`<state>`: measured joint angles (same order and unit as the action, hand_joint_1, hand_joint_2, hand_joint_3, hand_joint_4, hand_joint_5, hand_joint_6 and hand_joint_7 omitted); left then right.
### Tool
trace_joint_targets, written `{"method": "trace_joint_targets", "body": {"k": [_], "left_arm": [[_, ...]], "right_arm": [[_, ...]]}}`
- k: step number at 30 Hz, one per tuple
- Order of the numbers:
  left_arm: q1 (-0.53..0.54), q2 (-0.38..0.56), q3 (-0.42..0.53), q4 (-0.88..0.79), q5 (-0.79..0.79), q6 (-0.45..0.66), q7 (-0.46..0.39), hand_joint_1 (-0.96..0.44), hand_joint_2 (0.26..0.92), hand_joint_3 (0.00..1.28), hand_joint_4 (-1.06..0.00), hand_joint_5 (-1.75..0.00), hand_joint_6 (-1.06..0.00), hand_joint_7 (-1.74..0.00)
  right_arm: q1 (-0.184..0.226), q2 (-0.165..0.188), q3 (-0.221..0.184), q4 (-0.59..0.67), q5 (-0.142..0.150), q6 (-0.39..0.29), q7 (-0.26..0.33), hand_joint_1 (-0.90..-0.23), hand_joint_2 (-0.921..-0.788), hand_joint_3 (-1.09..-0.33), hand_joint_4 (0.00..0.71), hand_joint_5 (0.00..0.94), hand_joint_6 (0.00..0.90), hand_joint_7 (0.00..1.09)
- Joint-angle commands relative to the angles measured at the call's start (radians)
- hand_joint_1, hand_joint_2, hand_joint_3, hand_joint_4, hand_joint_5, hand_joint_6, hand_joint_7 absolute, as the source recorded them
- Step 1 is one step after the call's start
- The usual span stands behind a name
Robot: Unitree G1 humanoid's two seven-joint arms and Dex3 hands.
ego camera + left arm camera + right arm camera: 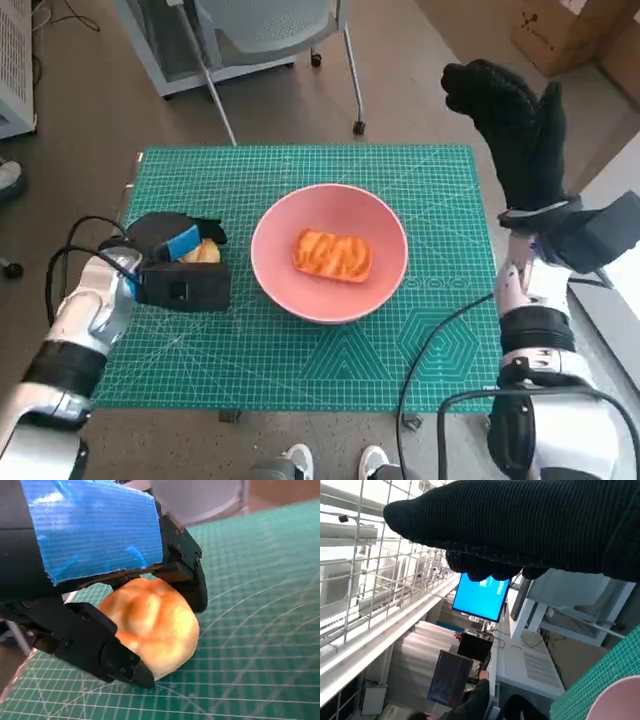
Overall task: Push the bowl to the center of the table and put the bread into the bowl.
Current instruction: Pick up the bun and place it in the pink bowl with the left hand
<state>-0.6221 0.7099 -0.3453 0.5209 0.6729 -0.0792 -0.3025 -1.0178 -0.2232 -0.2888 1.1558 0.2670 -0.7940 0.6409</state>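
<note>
I note the left hand [95, 580] gripping a round bread roll [150, 625] on the green mat [330, 380], just left of the pink bowl [385, 225]; right hand [515, 125] raised, empty, fingers apart.

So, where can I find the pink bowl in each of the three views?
Head view: the pink bowl sits mid-table, holding one bread.
Left wrist view: not in it.
Right wrist view: only a piece of its rim shows in a corner.
Shared landmark: the green cutting mat.
</note>
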Motion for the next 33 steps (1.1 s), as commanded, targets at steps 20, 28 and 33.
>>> {"method": "trace_joint_targets", "body": {"k": [20, 28, 33], "left_arm": [[-0.032, 0.034, 0.229, -0.567, -0.094, 0.088, -0.105, 0.0, 0.92, 0.04, -0.71, -1.09, -0.68, -1.16], [-0.058, -0.02, 0.187, -0.707, -0.053, 0.12, -0.123, 0.0, 0.918, 0.01, -0.75, -1.05, -0.71, -1.13], [-0.084, -0.065, 0.146, -0.721, -0.073, 0.091, -0.149, 0.0, 0.917, 0.01, -0.74, -1.04, -0.73, -1.12]], "right_arm": [[0.012, 0.018, 0.009, 0.009, 0.003, 0.035, 0.009, -0.664, -0.921, -0.617, 0.213, 0.002, 0.36, 0.0], [0.015, 0.02, 0.003, 0.009, 0.011, 0.034, 0.026, -0.67, -0.921, -0.617, 0.214, 0.002, 0.36, 0.0], [0.017, 0.021, 0.0, 0.007, 0.01, 0.031, 0.027, -0.67, -0.921, -0.617, 0.215, 0.002, 0.36, 0.0]]}}
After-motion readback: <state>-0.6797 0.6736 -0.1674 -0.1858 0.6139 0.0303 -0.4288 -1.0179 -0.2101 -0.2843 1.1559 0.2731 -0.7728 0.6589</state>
